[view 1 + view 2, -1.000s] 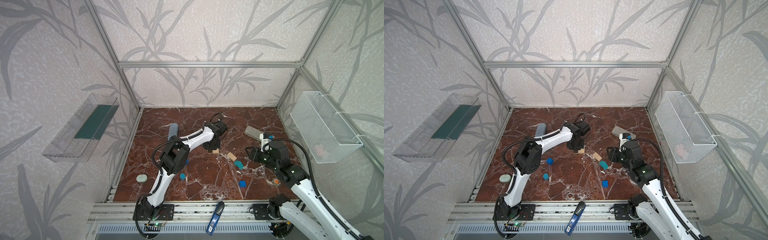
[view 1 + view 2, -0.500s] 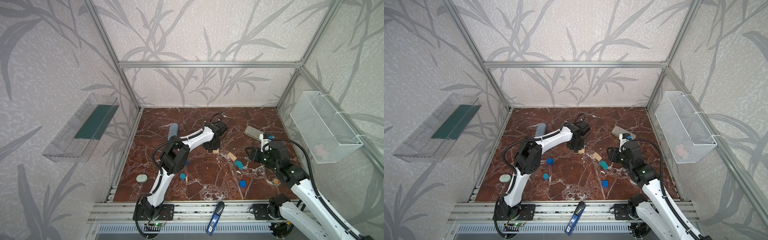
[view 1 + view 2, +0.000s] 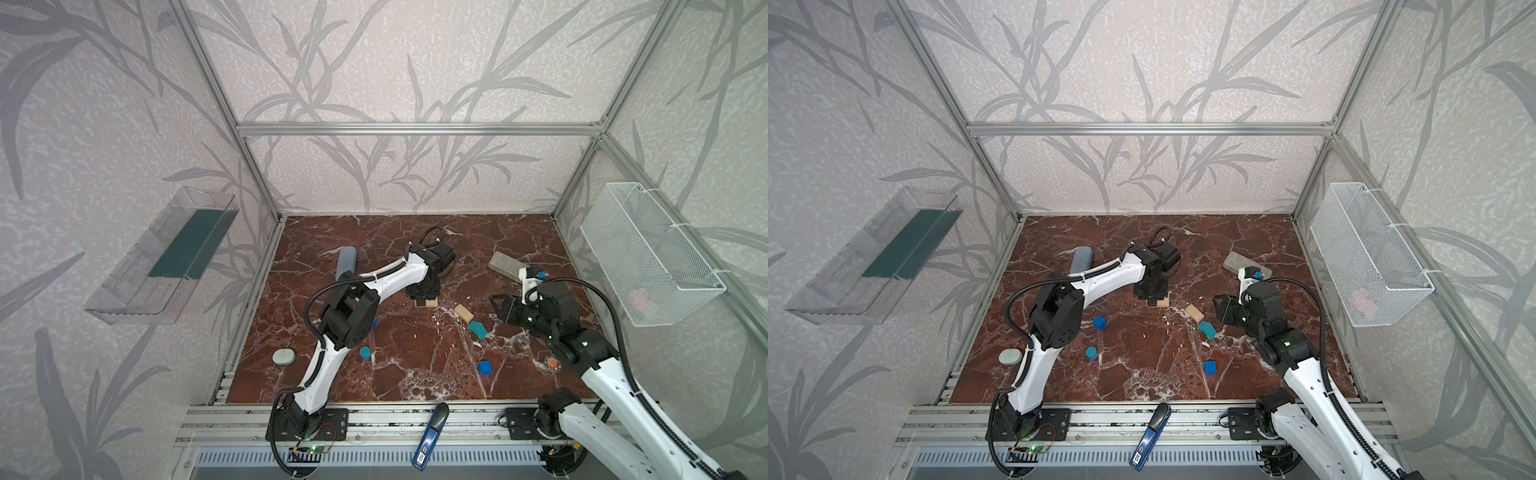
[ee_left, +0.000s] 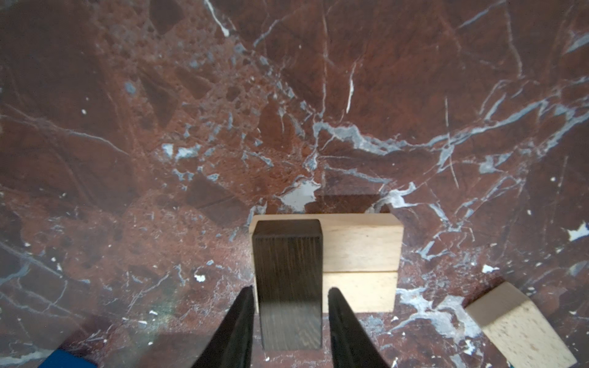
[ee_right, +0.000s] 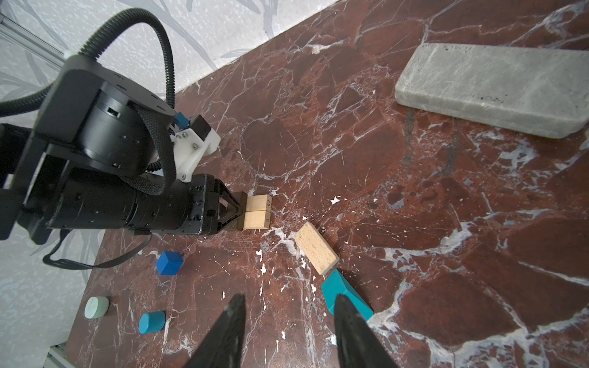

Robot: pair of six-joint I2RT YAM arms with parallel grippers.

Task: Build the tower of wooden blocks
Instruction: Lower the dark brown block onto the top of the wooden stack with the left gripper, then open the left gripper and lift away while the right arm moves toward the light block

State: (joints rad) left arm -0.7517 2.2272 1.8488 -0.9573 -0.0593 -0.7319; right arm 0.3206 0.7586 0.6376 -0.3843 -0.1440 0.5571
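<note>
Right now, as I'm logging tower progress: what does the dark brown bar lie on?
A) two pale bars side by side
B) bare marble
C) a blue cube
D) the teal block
A: in the left wrist view the dark brown bar lies crosswise on top of two pale bars set side by side.

Three pale bars [image 5: 315, 251], one dark bar [image 4: 288, 280], two blue cubes [image 3: 1099, 322], one blue cylinder [image 3: 1091, 353], one teal house-shaped piece [image 3: 1207, 330], one grey brick [image 5: 490, 89].

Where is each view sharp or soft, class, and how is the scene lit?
Left wrist view: marble floor veins clear, dark brown bar and fingers slightly soft. Right wrist view: grey brick sharp, fingers soft. Both top views: even, diffuse light, faint shadows.
</note>
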